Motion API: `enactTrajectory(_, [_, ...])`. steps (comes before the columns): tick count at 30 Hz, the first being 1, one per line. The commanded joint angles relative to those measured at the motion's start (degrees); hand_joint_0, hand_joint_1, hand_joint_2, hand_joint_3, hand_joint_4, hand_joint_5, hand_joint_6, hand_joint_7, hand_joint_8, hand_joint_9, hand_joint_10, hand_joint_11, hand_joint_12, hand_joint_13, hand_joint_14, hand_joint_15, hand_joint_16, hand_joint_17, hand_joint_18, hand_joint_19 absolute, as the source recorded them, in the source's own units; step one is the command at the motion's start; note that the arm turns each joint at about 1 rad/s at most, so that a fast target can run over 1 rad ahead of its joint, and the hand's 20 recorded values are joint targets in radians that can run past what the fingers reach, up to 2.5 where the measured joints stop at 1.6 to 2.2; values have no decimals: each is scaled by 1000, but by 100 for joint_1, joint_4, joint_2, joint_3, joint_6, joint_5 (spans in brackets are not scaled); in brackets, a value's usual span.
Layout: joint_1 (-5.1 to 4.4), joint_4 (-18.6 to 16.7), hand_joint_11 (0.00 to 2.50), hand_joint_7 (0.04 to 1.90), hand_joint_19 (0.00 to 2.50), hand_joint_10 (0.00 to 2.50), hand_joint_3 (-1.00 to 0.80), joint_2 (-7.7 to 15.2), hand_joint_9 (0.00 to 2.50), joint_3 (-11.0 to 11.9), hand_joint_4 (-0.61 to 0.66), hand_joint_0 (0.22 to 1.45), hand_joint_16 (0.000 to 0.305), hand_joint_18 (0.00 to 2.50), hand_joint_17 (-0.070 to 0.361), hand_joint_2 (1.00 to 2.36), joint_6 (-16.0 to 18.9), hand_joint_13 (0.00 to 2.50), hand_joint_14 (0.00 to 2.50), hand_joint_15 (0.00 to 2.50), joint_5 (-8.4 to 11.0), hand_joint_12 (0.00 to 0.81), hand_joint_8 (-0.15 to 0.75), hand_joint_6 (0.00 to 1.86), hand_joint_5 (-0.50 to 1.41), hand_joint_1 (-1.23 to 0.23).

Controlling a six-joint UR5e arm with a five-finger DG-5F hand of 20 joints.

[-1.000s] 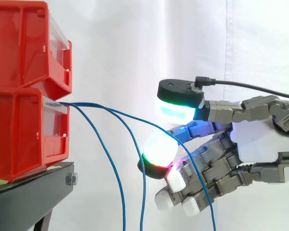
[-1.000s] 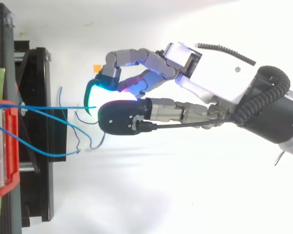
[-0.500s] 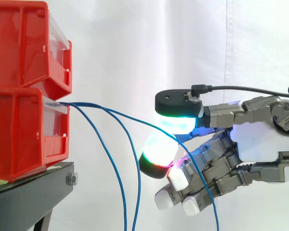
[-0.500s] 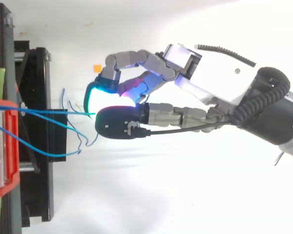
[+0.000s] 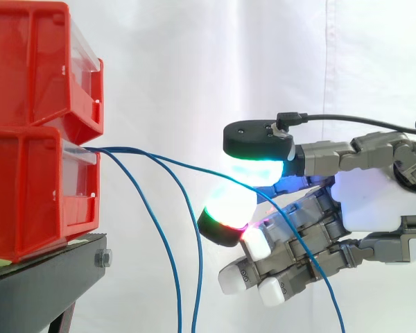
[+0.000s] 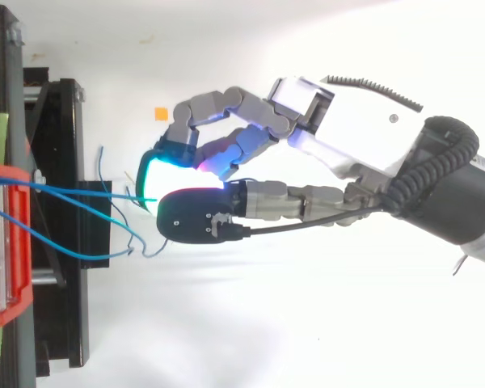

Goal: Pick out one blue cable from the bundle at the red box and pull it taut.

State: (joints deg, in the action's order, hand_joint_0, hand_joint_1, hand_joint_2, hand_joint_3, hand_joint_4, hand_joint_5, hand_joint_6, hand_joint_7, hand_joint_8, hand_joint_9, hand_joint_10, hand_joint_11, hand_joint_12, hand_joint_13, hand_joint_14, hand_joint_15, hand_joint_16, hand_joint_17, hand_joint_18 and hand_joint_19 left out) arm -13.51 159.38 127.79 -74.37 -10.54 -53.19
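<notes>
Three thin blue cables leave the lower red bin [image 5: 28,187] at its clear front. One blue cable [image 5: 187,166] runs rightwards in a shallow slope into my hand [image 5: 374,201]. There it passes between the green-glowing thumb pad [image 5: 256,170] above and a white-glowing fingertip [image 5: 227,208] below, which close on it. Its tail drops off to the lower right in front of the curled fingers. The two other cables [image 5: 168,236] hang slack toward the floor. From above, my hand [image 6: 339,129] reaches in from the right, with thumb and fingertip meeting just off the stand.
A second red bin [image 5: 35,62] is stacked on the lower one, both on a black stand [image 5: 48,284] at the left. Loose cable ends [image 6: 65,255] curl over the stand's edge. A small orange marker [image 6: 159,113] lies on the white floor.
The thumb came down onto the fingertip with the cable between them. The lower fingers shifted left, and the cable's tail swung rightwards.
</notes>
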Motion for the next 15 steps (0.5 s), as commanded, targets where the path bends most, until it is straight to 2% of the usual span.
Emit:
enactTrajectory(1, [-12, 5, 682, 1083, 511, 23, -19, 0, 1036, 1, 121, 611, 53, 737, 120, 1026, 245, 809, 11, 268, -25, 346, 284, 883, -178, -703])
enactTrajectory(4, [-38, 23, 693, 1092, 504, 22, 2, 0, 1058, 1, 114, 614, 55, 747, 123, 1026, 430, 814, 11, 266, -33, 351, 290, 891, -175, -702])
enactTrajectory(9, [-47, 23, 712, 1079, 516, 20, -27, 0, 1065, 1, 146, 605, 55, 744, 123, 1025, 482, 816, 11, 274, -33, 349, 289, 892, -176, -695])
enactTrajectory(10, [-47, 23, 713, 1078, 523, 23, -137, 0, 1069, -8, 155, 589, 53, 734, 120, 1024, 500, 815, 11, 265, -33, 345, 280, 888, -177, -696])
enactTrajectory(13, [-55, 32, 736, 1075, 529, 23, -312, 0, 1134, 1, 156, 582, 53, 752, 120, 1016, 517, 829, 11, 268, -42, 346, 286, 881, -171, -678])
enactTrajectory(15, [-55, 32, 727, 1070, 527, 21, -354, 0, 1131, 1, 153, 579, 53, 769, 120, 1013, 517, 833, 11, 269, -42, 349, 285, 879, -169, -667])
